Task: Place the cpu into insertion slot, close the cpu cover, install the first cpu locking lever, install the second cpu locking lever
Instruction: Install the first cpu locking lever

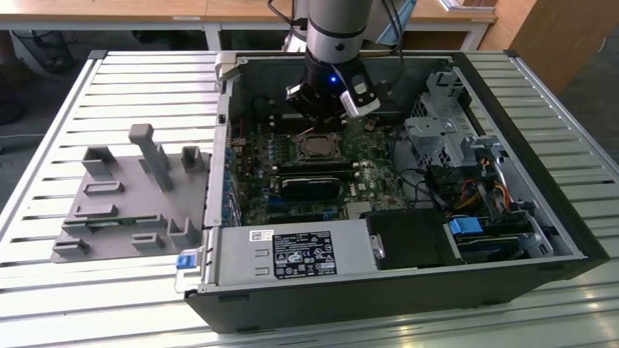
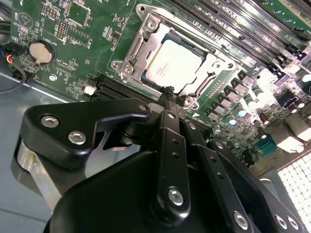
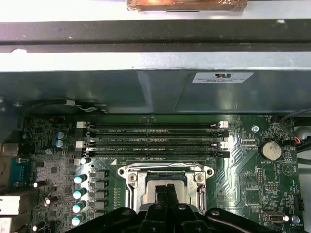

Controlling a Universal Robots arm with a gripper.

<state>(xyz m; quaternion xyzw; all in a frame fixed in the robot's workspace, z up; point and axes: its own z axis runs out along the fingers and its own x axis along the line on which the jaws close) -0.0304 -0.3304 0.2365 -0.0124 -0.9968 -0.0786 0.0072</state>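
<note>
Pressed together into a single narrow black tip, the fingers point(image 2: 167, 97) of the matte black metal gripper point(image 2: 168, 90) hold nothing; in the second wrist view that tip sits right at the near edge of the socket, though whether it touches the metal cannot be told. In the first wrist view the same joined fingertips point(image 3: 166, 190) rise in front of the chip.

The cpu point(image 2: 174, 66), a small flat square chip with a smooth silvery-grey metal top and a thin greenish rim, already lies flat inside the insertion slot point(image 2: 206, 66), a square dark recess on the green circuit board point(image 2: 73, 53). Around it lies the cpu cover point(image 2: 146, 46), a thin square frame of bright stamped silver metal with a large square window through which the chip's top shows. Both wrist views show the frame lying flat around the chip.

In the exterior view the gripper point(image 1: 324, 114) hangs inside the open black steel computer case point(image 1: 387, 297), just above the socket point(image 1: 317, 147). Long black memory slots point(image 3: 153, 141) run in parallel rows beside the socket. A grey moulded plastic fixture tray point(image 1: 126, 210) with upright posts rests on the slatted aluminium table point(image 1: 58, 109), at the exterior view's left of the case.
</note>
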